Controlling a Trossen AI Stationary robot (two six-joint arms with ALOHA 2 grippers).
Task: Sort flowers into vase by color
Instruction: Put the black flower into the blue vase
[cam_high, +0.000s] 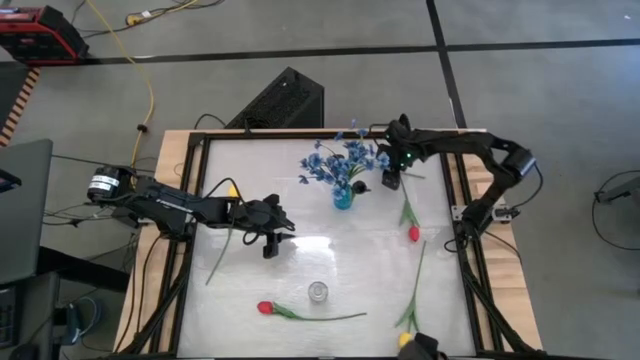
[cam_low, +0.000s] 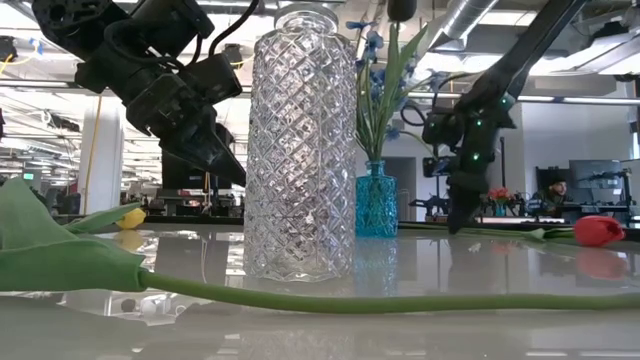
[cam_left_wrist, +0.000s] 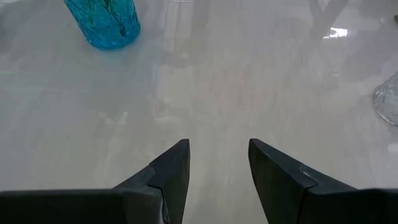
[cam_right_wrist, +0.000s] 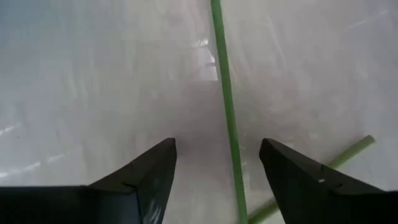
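A small blue vase (cam_high: 343, 197) in the far middle of the table holds a spray of blue flowers (cam_high: 340, 163). Just right of it, my right gripper (cam_high: 390, 181) points down, open. Its fingers stand on either side of a green stem (cam_right_wrist: 225, 106) lying on the table, without touching it. A red tulip (cam_high: 413, 233) lies close by, toward the near edge. A clear glass vase (cam_high: 318, 292) stands near the front. My left gripper (cam_high: 270, 241) hovers open over bare table at mid-left, beside a yellow tulip (cam_high: 232, 187).
A second red tulip (cam_high: 265, 308) lies with its stem along the near edge, in front of the glass vase. Another yellow tulip (cam_high: 405, 340) lies at the front right. A second stem (cam_right_wrist: 348, 152) crosses under the right gripper. Black rails (cam_high: 190, 230) frame the table.
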